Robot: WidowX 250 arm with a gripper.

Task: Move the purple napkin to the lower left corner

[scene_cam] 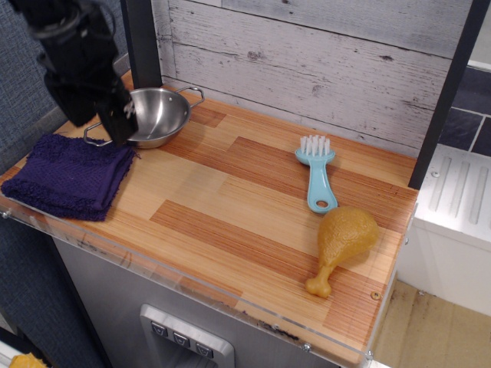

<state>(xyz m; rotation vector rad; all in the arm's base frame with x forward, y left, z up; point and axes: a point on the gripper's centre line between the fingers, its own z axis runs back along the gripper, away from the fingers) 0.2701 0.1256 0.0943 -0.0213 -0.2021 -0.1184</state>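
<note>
The purple napkin point(67, 176) lies flat and folded on the striped wooden countertop at its lower left corner point(23, 211), right behind the clear acrylic lip. My black gripper point(116, 123) hangs above the napkin's far right edge, in front of the steel bowl's left side, and is lifted clear of the cloth. It holds nothing. It is blurred and dark, so its jaws cannot be made out.
A steel bowl point(157, 113) with two handles stands just behind the napkin. A light blue brush point(317, 175) and a toy chicken drumstick point(341, 241) lie at the right. A dark post point(142, 42) rises behind the bowl.
</note>
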